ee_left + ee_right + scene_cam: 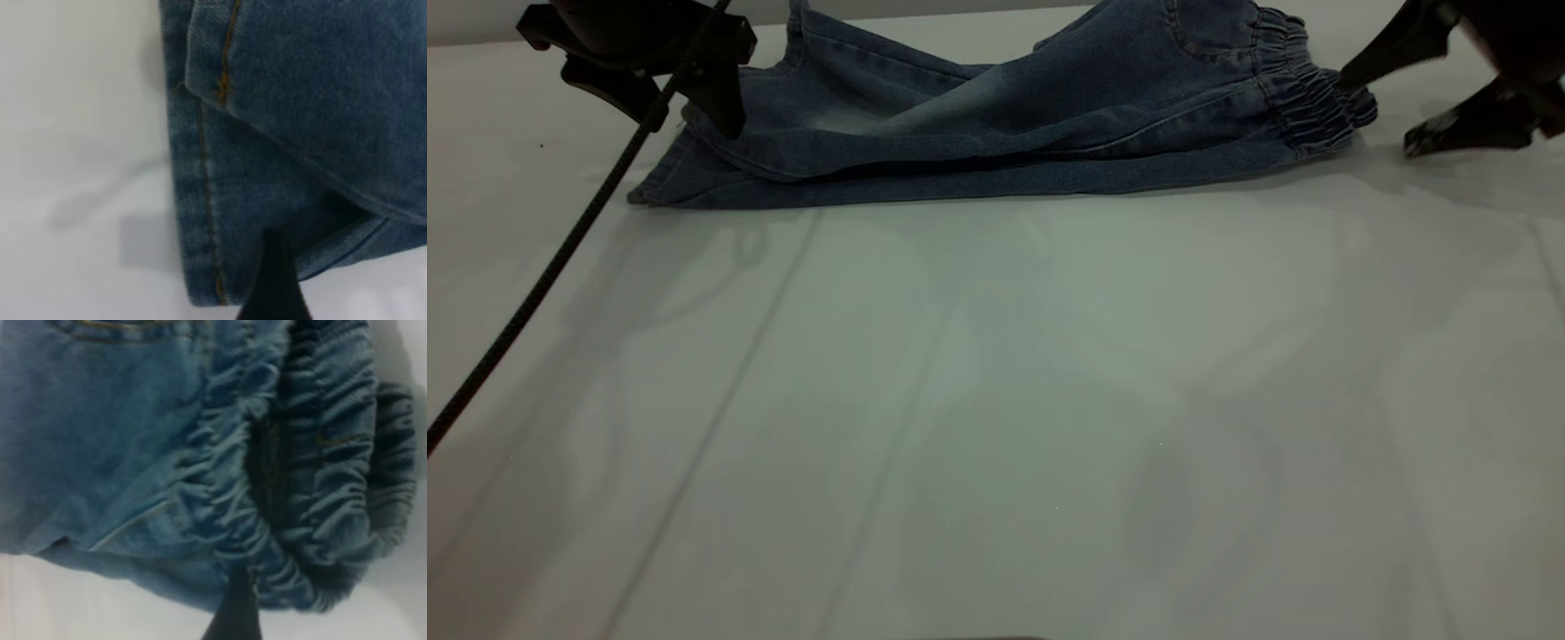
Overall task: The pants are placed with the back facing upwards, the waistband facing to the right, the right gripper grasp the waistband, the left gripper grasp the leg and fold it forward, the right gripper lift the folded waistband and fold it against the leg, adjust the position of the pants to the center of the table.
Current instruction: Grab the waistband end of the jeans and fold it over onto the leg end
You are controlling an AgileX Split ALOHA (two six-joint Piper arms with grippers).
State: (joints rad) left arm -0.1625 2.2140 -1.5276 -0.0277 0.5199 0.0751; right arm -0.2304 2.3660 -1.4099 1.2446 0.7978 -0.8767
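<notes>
My right gripper (1369,107) sits near the table's far right corner, at the elastic waistband (1303,102) end of the pants (996,124). One black jaw points into the gathered waistband and touches it, while the other hangs lower, clear of the table (996,427), well apart from the first, so the jaws stand wide open around the band's edge without pinching it. On its wrist camera a single dark fingertip (235,613) shows against the ruched elastic; the cloth is bunched and doubled there.

My left gripper (694,98) is at the far left of the table, over the hem end of the pants. One dark finger hangs down in front of the leg (720,169) cloth, and its braided cable (543,284) trails down towards the near left edge. From the wrist camera I see one fingertip (273,280) lying over the hem of the leg, with an upper layer of denim lapped across a lower one. This gripper is wide open, and it does not have hold of the cloth.

The pants lie along the far edge of the table, waistband to the right, legs to the left. The upper layer is raised and folded over the lower one, with a pale faded patch in the middle.
</notes>
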